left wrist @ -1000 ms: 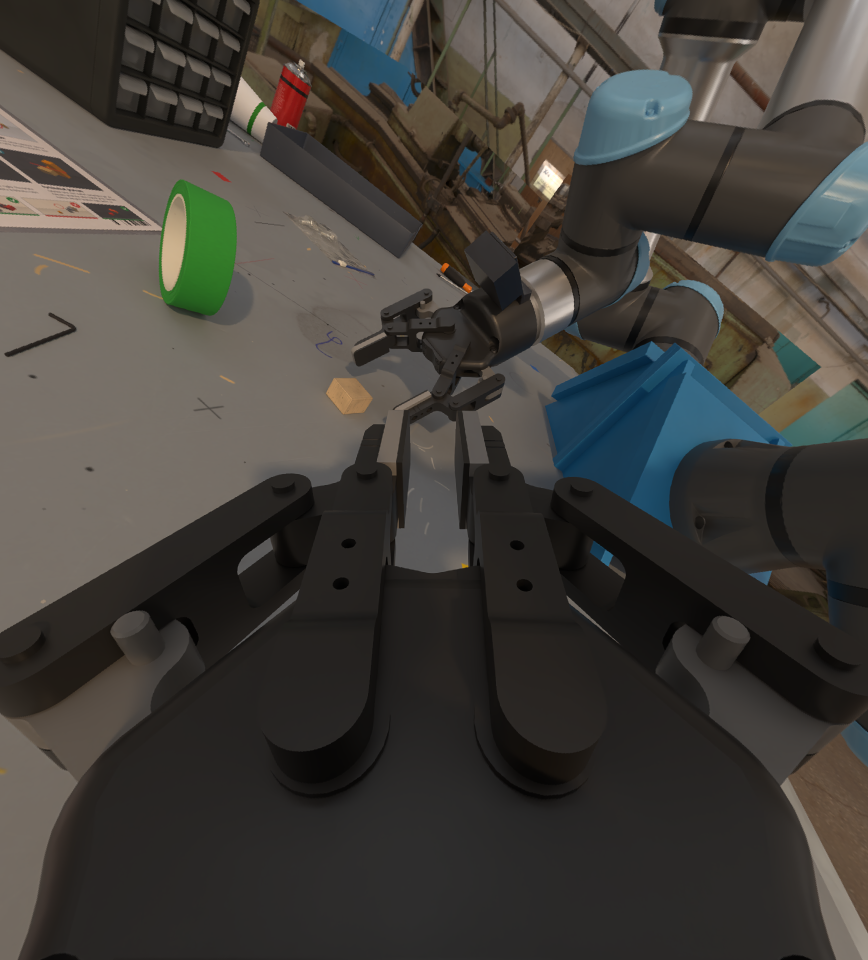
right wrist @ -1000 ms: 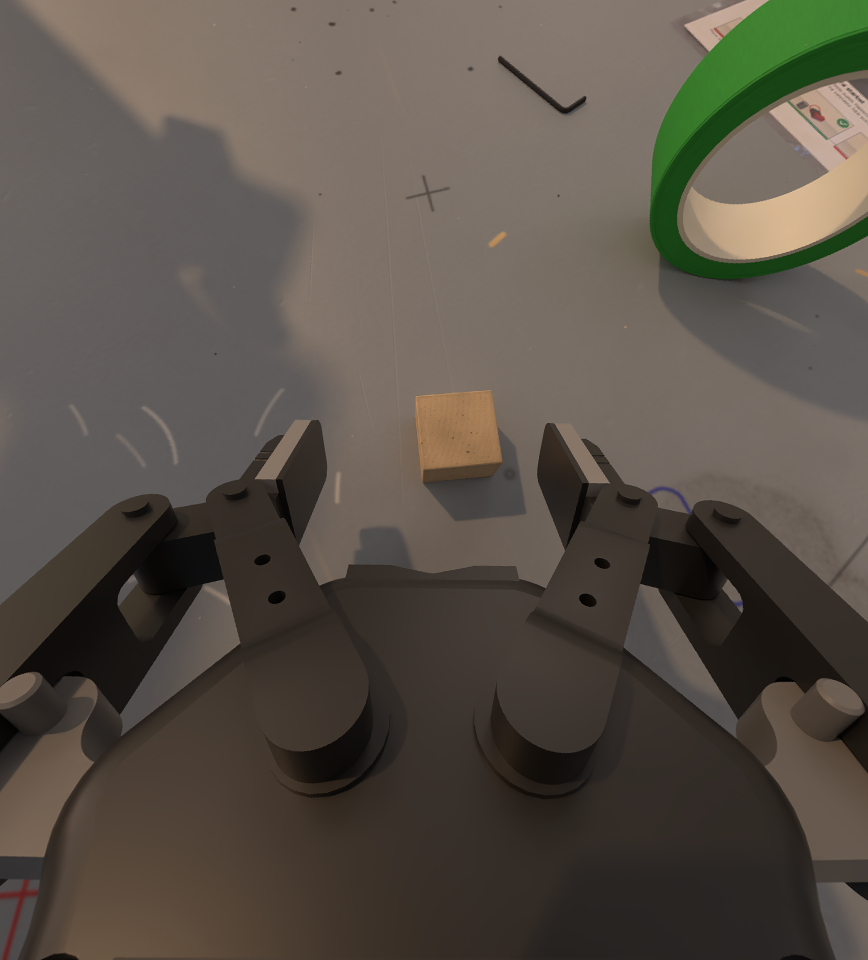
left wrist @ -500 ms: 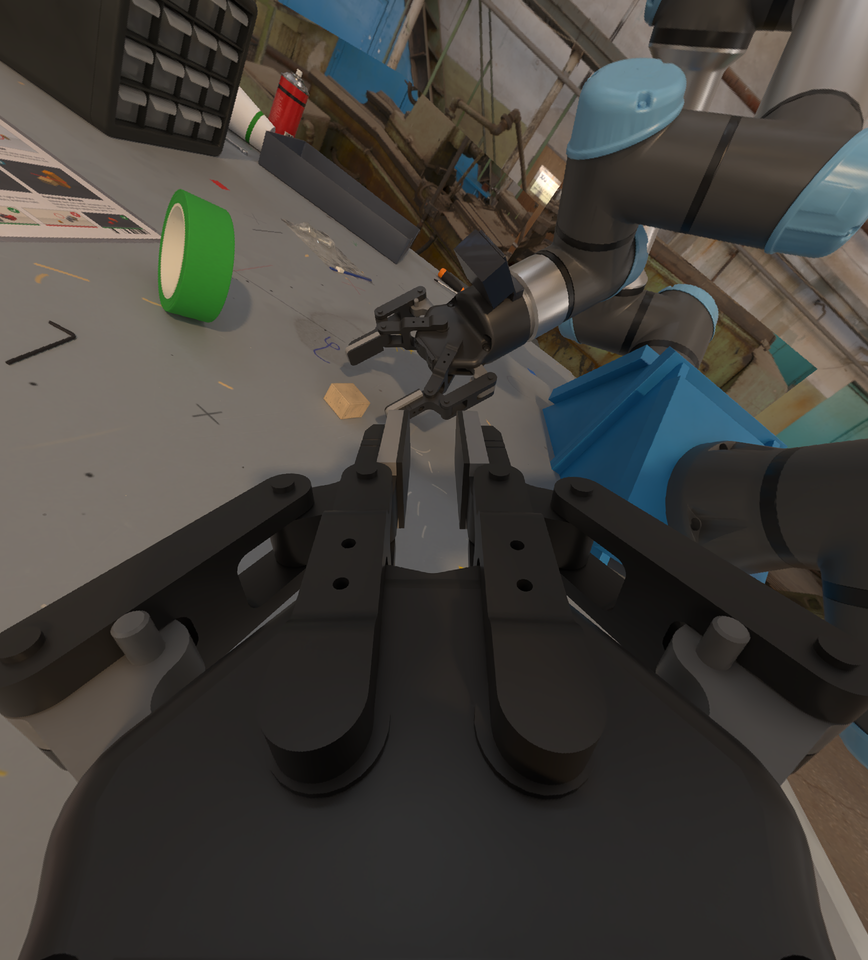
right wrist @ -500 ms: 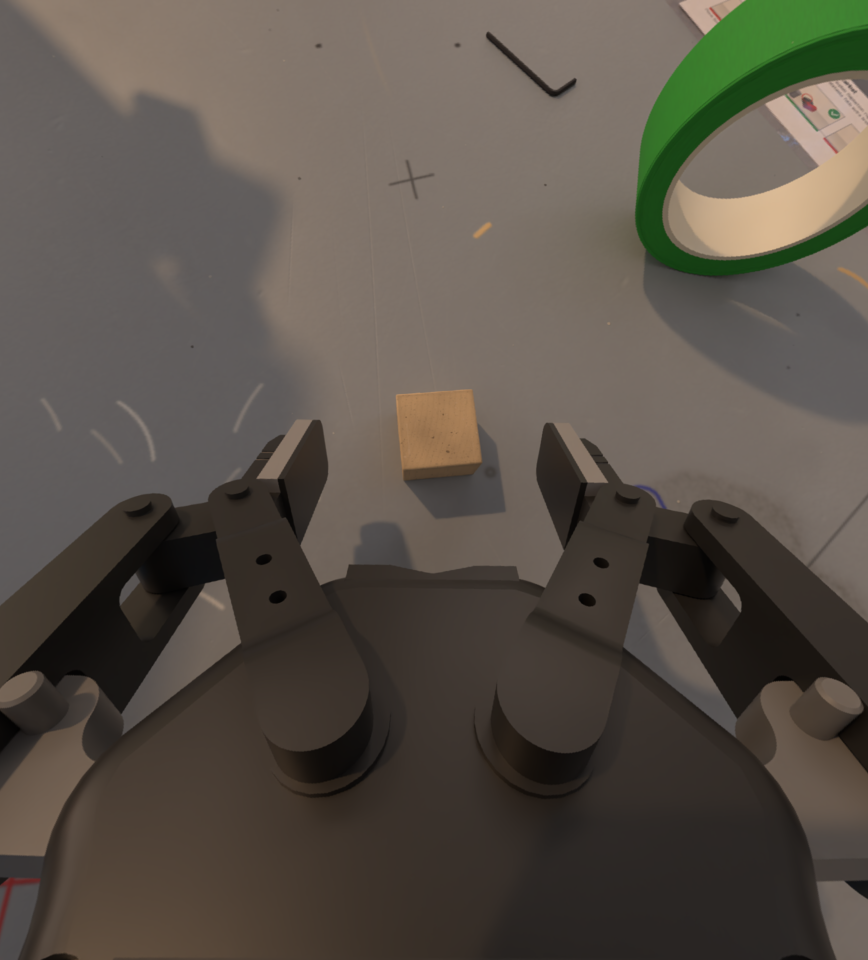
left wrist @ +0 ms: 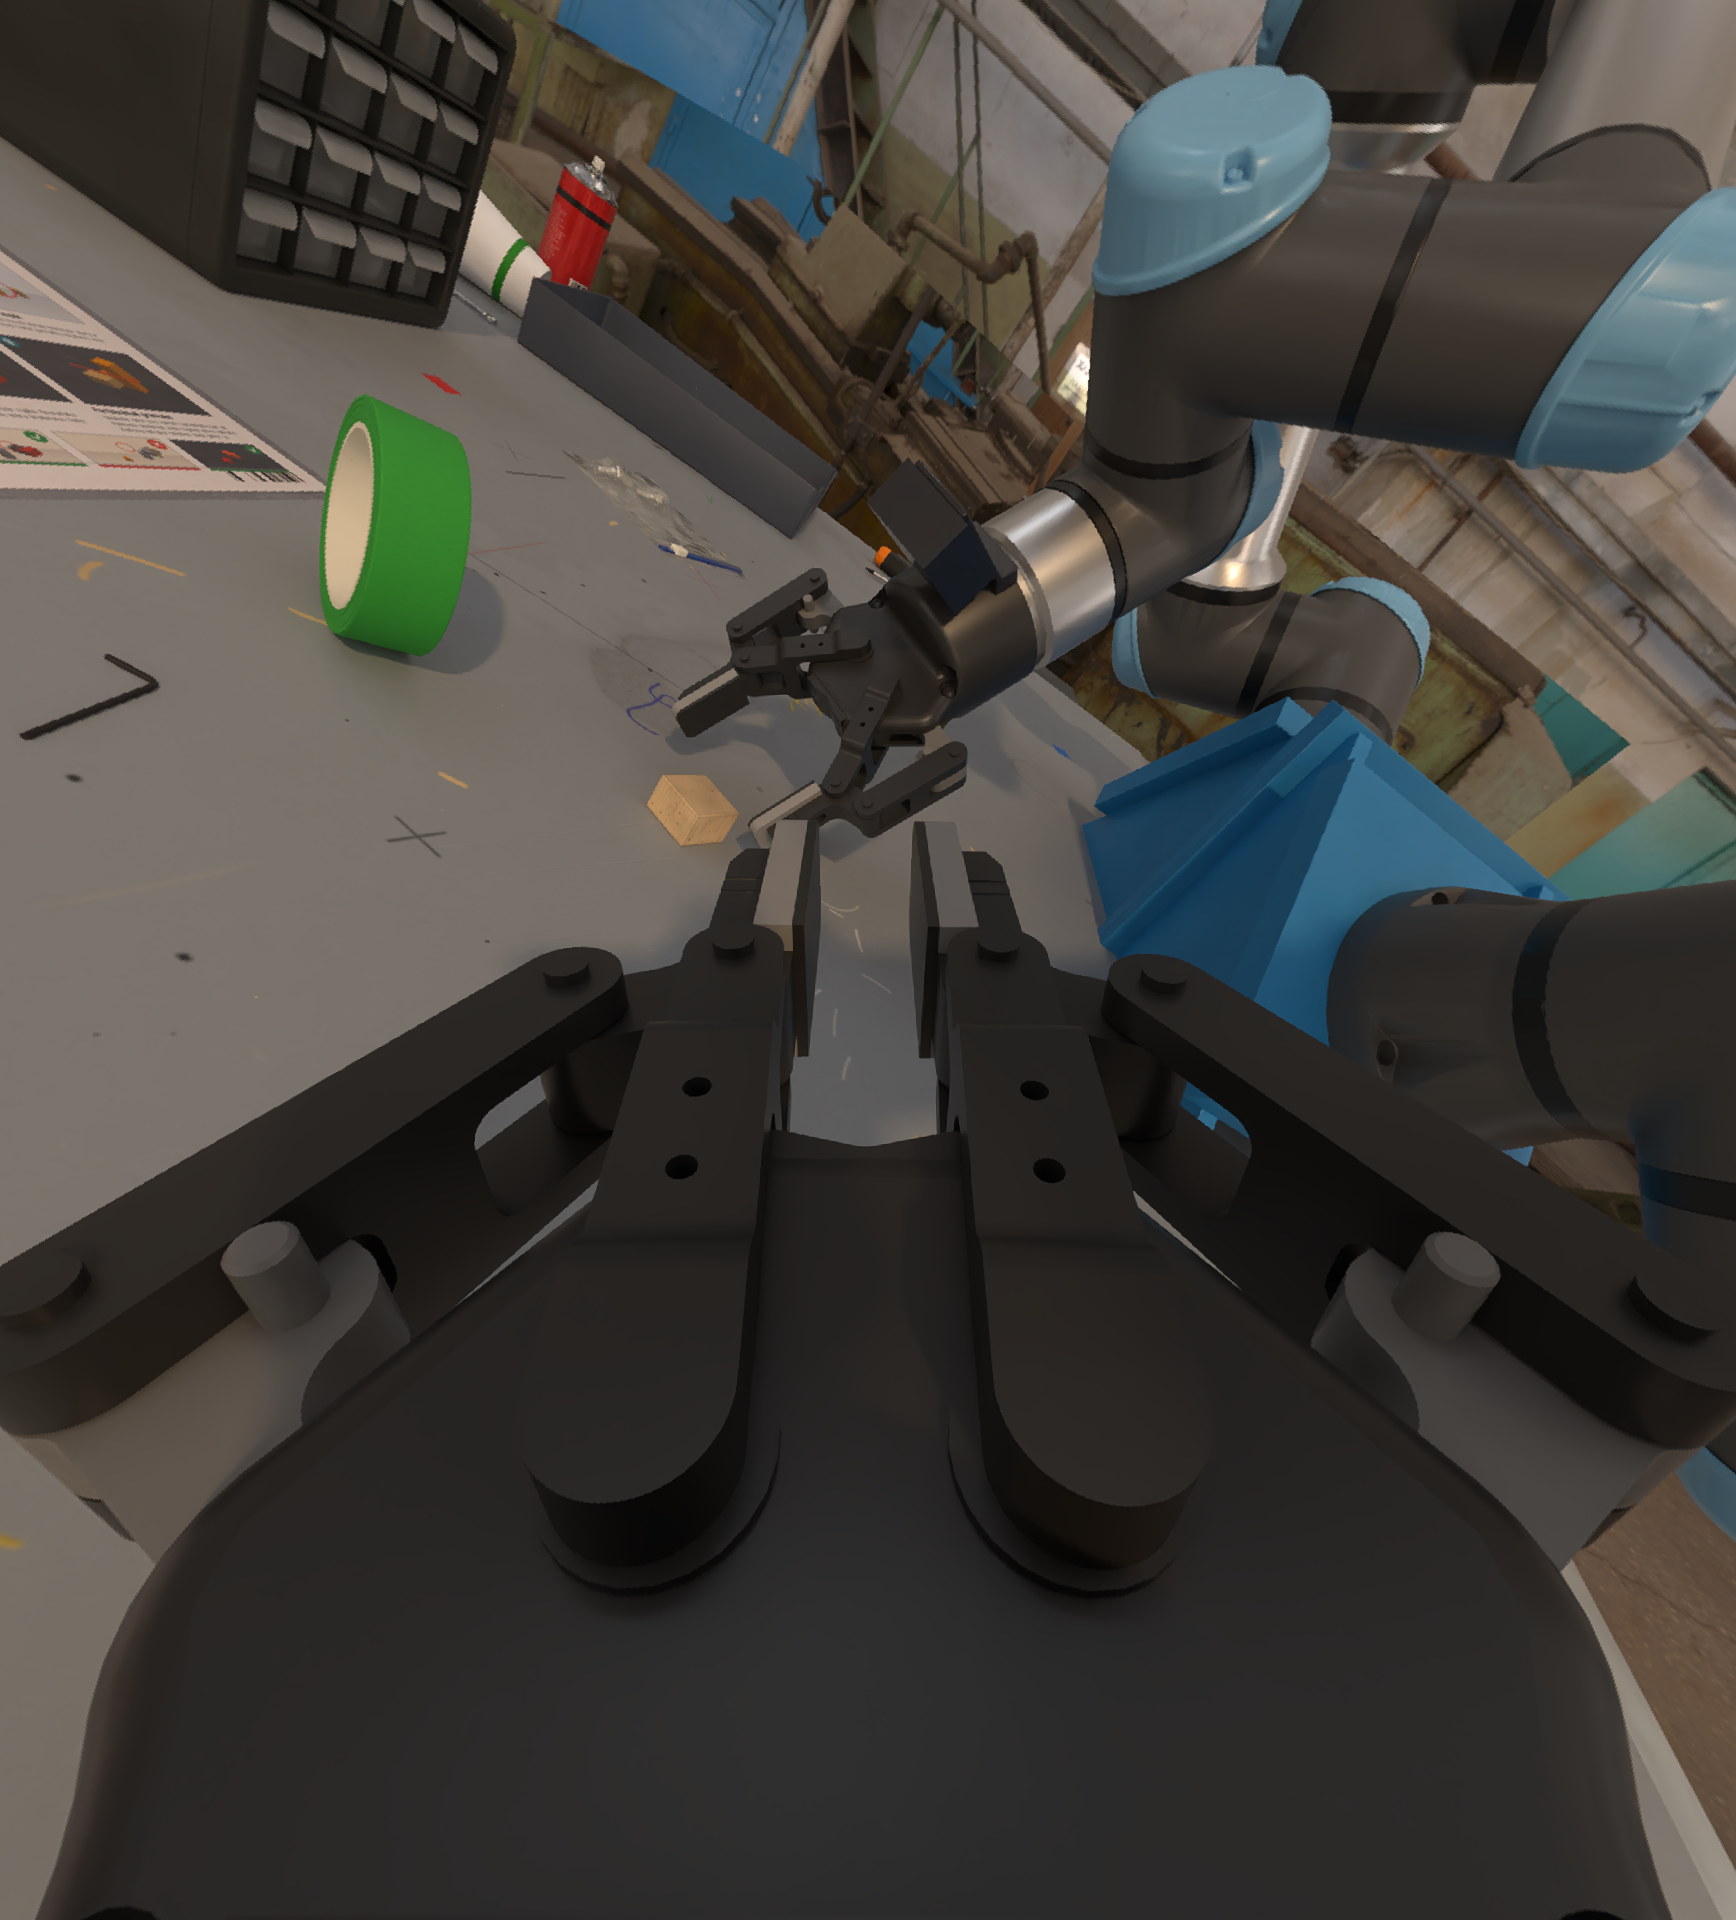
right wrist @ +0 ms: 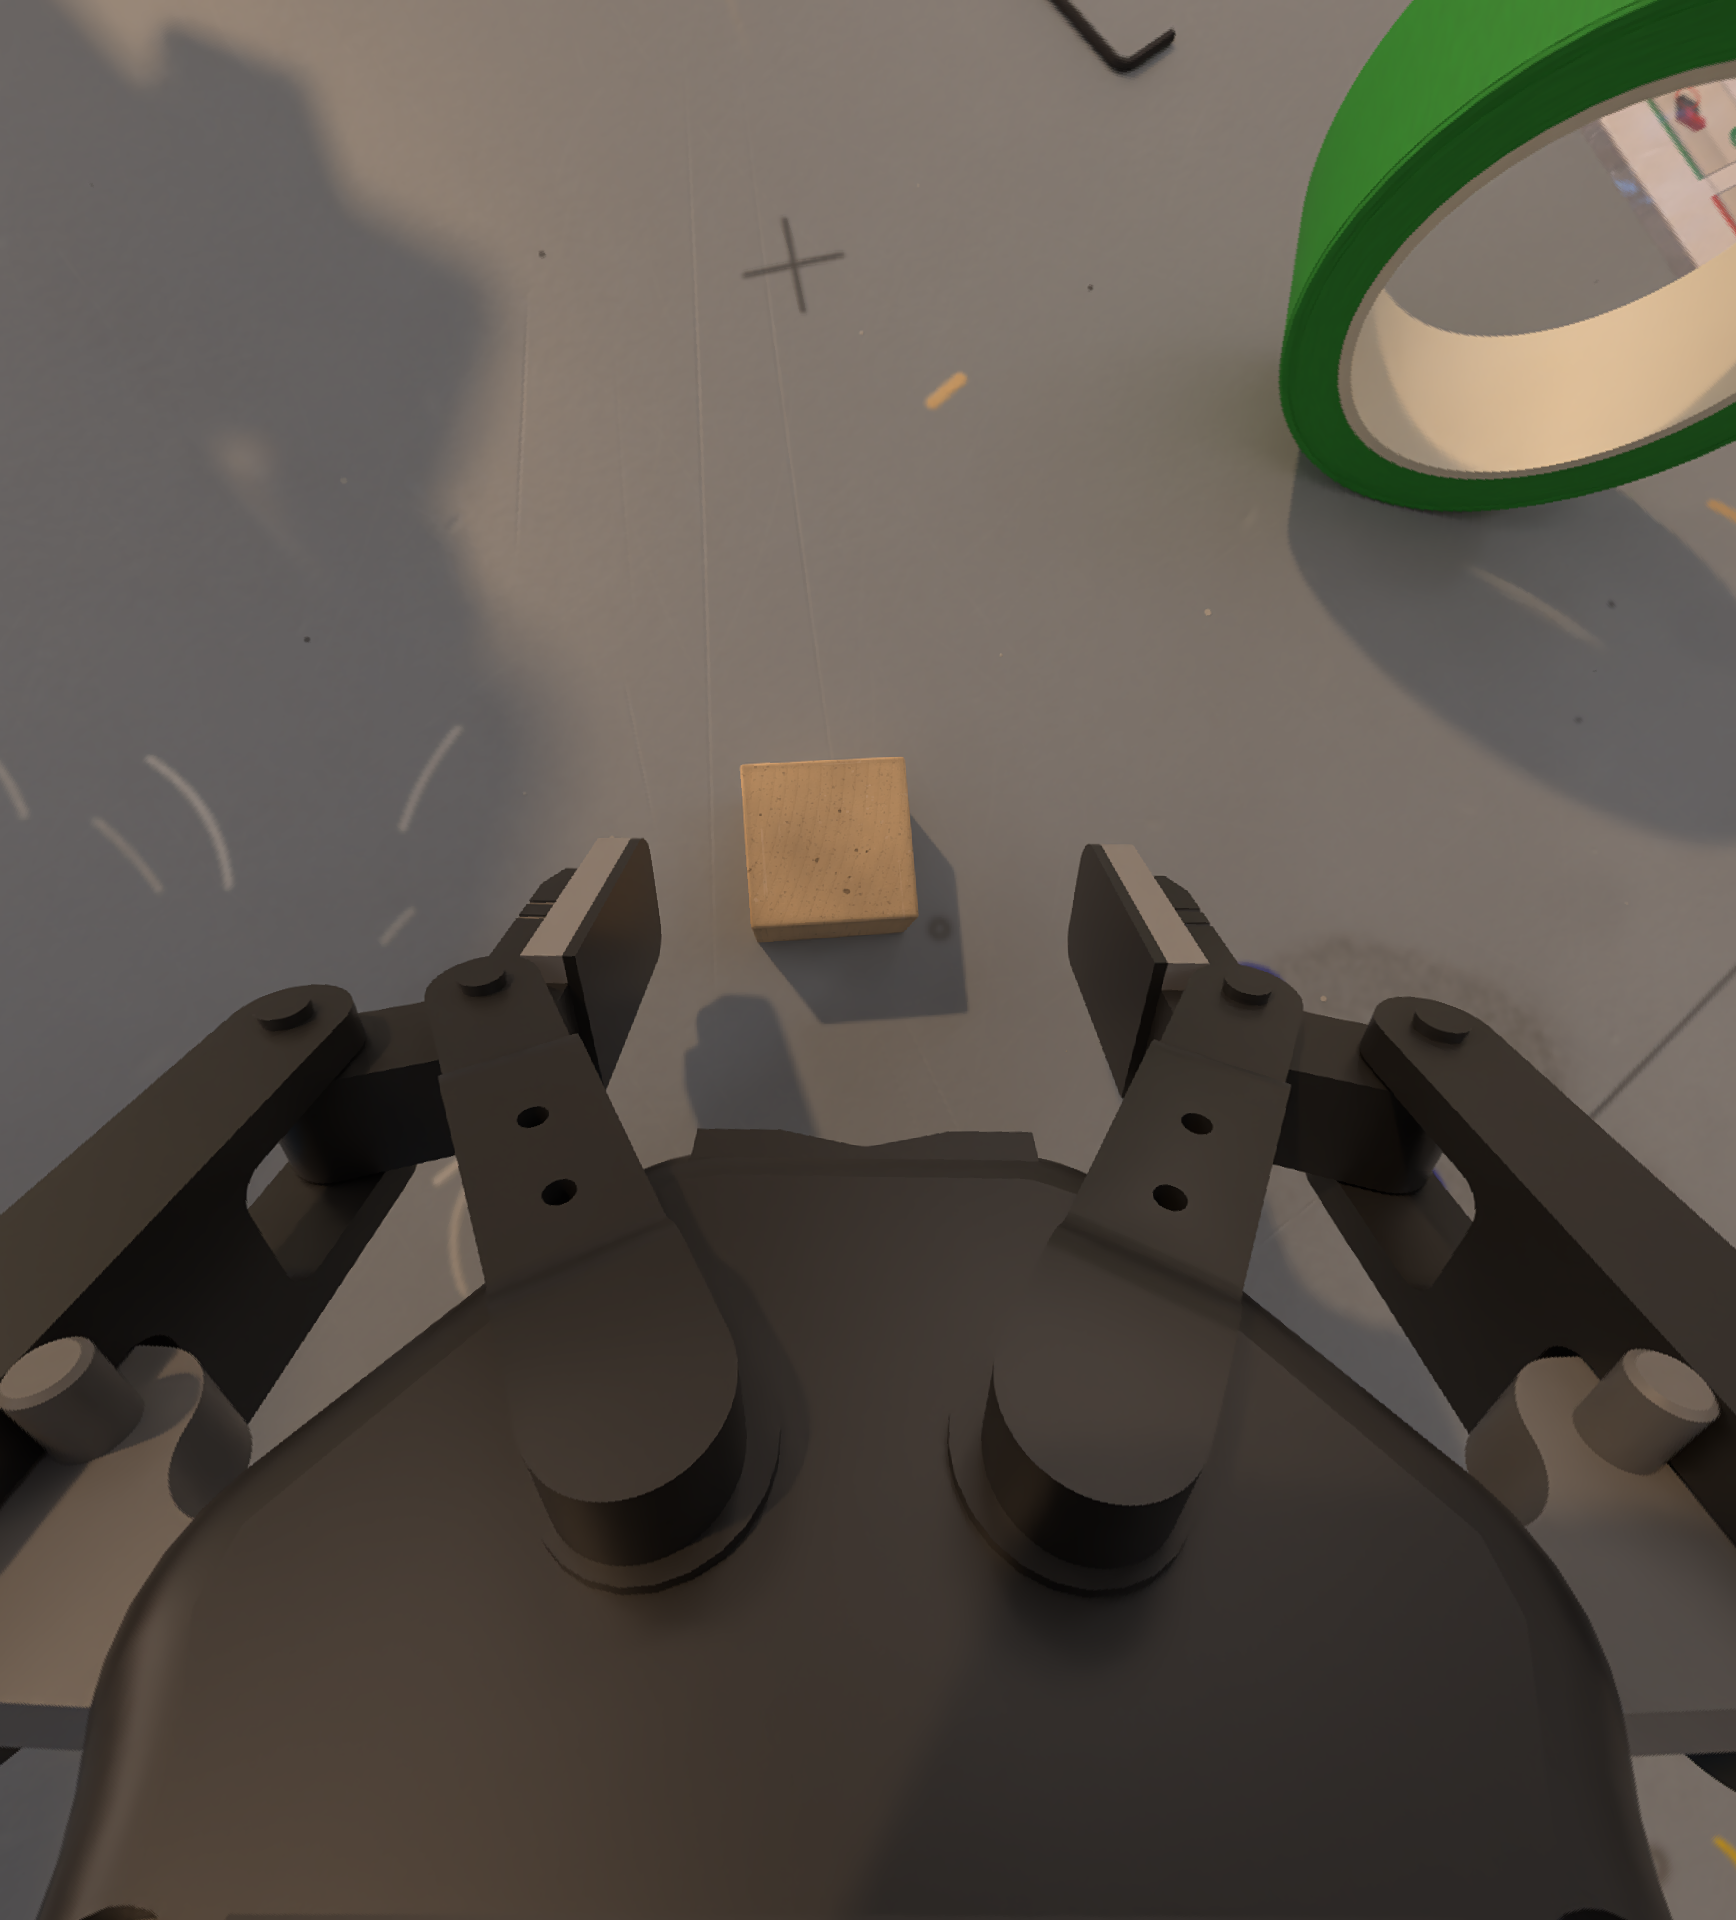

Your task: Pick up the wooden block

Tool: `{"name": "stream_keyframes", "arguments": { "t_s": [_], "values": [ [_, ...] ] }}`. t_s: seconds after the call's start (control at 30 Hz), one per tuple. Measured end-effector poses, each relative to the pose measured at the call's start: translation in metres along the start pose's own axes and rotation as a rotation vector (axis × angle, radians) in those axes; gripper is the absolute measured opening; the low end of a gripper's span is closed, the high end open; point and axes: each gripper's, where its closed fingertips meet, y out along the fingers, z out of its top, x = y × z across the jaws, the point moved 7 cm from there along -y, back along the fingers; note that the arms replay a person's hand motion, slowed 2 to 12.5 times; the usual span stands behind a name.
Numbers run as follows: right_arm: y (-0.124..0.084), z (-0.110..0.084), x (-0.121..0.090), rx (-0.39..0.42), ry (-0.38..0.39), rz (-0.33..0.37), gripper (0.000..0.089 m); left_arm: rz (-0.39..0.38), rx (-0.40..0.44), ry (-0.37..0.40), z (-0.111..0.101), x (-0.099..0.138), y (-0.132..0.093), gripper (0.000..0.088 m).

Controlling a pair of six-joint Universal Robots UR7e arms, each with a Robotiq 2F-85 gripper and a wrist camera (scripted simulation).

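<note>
Your right end effector (right wrist: pixel 864 914) hangs over the bench (right wrist: pixel 324 468) with its fingers spread wide and nothing between them. The wooden block (right wrist: pixel 828 847) lies flat just ahead of the fingertips, roughly centred on the gap, a touch toward your left finger. It looks near cubic, so no long axis matters. This arm is far nearer; your left end effector (left wrist: pixel 859 883) has its fingers drawn close, a narrow slot left, and empty. Farther off stand the green tape roll (right wrist: pixel 1466 312), a black drawer cabinet (left wrist: pixel 220 135) and an open grey tray (left wrist: pixel 677 405), contents unseen.
</note>
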Motion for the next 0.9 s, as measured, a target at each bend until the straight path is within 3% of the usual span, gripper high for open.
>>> {"name": "stream_keyframes", "arguments": {
  "t_s": [0.63,0.9],
  "values": [
    [0.012,0.010,0.004,-0.177,-0.075,0.049,0.0677,0.010,-0.009,0.006,0.000,0.000,0.000,0.0159],
    [0.014,0.015,0.001,-0.218,-0.075,0.095,0.0585,0.010,-0.004,0.006,0.000,-0.001,-0.001,0.0159]
  ]
}}
